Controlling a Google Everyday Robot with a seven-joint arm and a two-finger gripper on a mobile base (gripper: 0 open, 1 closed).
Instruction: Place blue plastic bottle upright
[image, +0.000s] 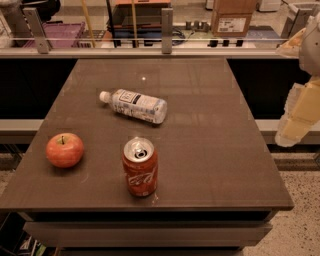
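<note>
While the red can stands upright nearest the front edge of the table, with an apple off to its left, neither is what matters here. Just behind the can, toward the middle of the table, the blue plastic bottle lies flat on its side, touching nothing else. Its long axis runs roughly across the table, a little skewed: the white cap points left and slightly away, the base points right and slightly toward the front. That base end faces the side where the gripper is, a pale shape hanging in the air beyond the table's right edge, about level in depth with the bottle and well apart from it. The gripper is spread wide open. To my eye the job is not yet begun: the gripper would have to travel left over the bare tabletop, meet the bottle across its body, square to that axis, then tip the cap end up. The can sits near enough in front that a low sweep could clip it. Beyond the table runs a rail, and past that sits a cardboard box.
</note>
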